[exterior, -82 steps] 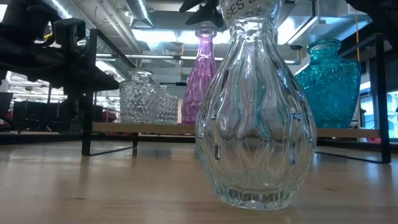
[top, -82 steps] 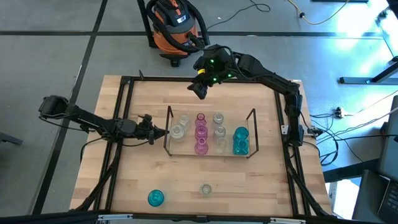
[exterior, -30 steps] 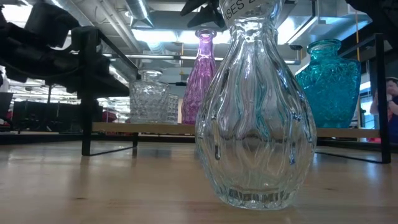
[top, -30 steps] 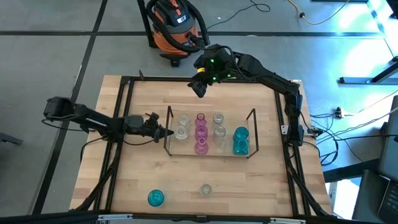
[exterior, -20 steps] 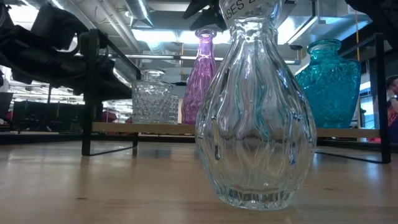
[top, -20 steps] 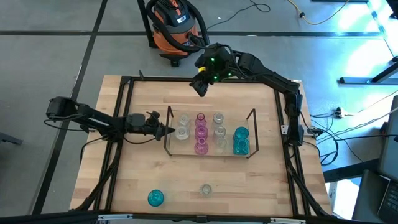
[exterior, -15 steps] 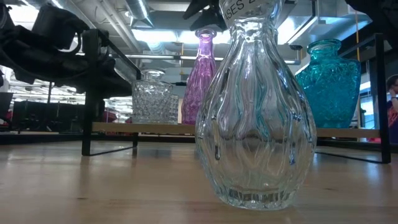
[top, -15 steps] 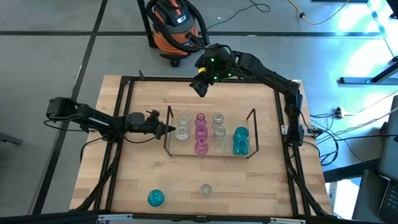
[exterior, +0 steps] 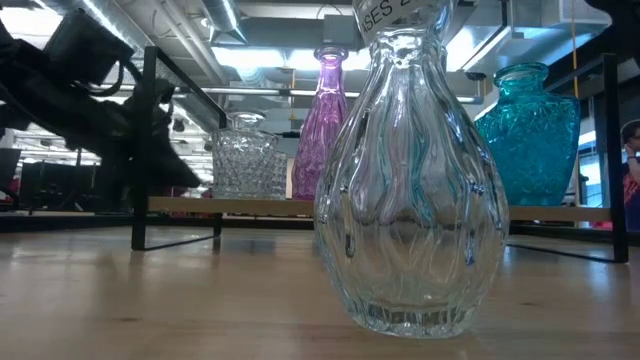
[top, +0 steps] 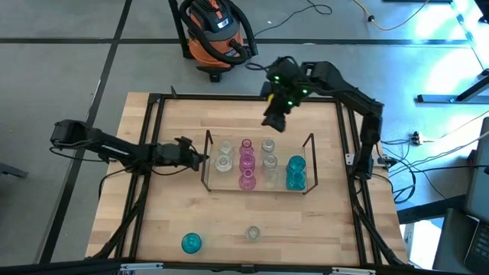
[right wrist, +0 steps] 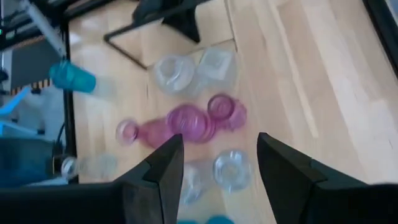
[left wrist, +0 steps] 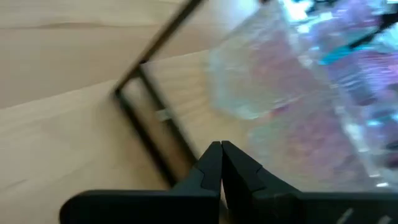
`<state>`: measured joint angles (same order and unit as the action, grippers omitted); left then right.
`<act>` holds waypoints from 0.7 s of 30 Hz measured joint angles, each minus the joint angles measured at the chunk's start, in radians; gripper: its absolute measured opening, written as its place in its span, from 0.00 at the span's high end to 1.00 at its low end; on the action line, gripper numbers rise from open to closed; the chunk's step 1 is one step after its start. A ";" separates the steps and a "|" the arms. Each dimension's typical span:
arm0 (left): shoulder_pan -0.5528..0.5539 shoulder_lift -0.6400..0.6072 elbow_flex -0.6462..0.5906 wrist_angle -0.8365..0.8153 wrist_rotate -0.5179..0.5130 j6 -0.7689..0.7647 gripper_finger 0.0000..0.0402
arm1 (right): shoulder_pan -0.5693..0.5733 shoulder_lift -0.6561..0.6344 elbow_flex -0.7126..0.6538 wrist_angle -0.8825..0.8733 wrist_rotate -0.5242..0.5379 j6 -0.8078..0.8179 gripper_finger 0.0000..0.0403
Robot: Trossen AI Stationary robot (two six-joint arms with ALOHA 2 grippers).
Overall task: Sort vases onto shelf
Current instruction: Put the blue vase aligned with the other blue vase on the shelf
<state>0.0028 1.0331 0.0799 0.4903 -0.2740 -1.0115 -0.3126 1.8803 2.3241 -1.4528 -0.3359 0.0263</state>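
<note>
The shelf (top: 258, 188) is a dark wire rack with a clear base at mid-table. Standing in it are clear vases (top: 222, 161), pink vases (top: 246, 161) and teal vases (top: 296, 173). A teal vase (top: 191, 243) and a clear vase (top: 253, 233) stand on the table near its front edge; that clear vase (exterior: 410, 180) fills the low view. My left gripper (top: 202, 159) is shut, slanting down, just outside the shelf's left end; its tips (left wrist: 221, 152) stand short of a clear vase (left wrist: 249, 81). My right gripper (top: 273, 120) hangs open beyond the shelf's far side, looking down on the vases (right wrist: 186, 124).
A black frame (top: 153, 122) edges the table. An orange vacuum cleaner (top: 218, 34) stands on the floor beyond the far edge. Bare wood lies between the shelf and the two loose vases. A person shows at the low view's right edge (exterior: 630, 150).
My right gripper has swung toward the table's right and near side, staying beyond the shelf's far side. My left gripper has edged toward the shelf's left end, then drawn back a little toward the table's left, staying shut.
</note>
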 joint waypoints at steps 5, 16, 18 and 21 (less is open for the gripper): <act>-0.071 -0.198 0.001 -0.256 -0.185 -0.038 1.00 | 0.008 -0.070 0.000 -0.054 0.004 -0.007 0.56; -0.272 -0.499 0.423 -1.059 -0.073 0.016 1.00 | 0.083 -0.146 0.000 -0.119 0.161 0.052 0.56; -0.334 -0.469 0.481 -1.056 0.046 -0.002 1.00 | 0.098 -0.146 0.000 -0.119 0.183 0.052 0.56; -0.464 -0.348 0.543 -1.040 0.163 -0.063 1.00 | 0.118 -0.145 0.000 -0.119 0.187 0.049 0.56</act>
<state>-0.4614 0.6853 0.6230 -0.5498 -0.1105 -1.0746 -0.1942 1.7351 2.3245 -1.5719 -0.1485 0.0753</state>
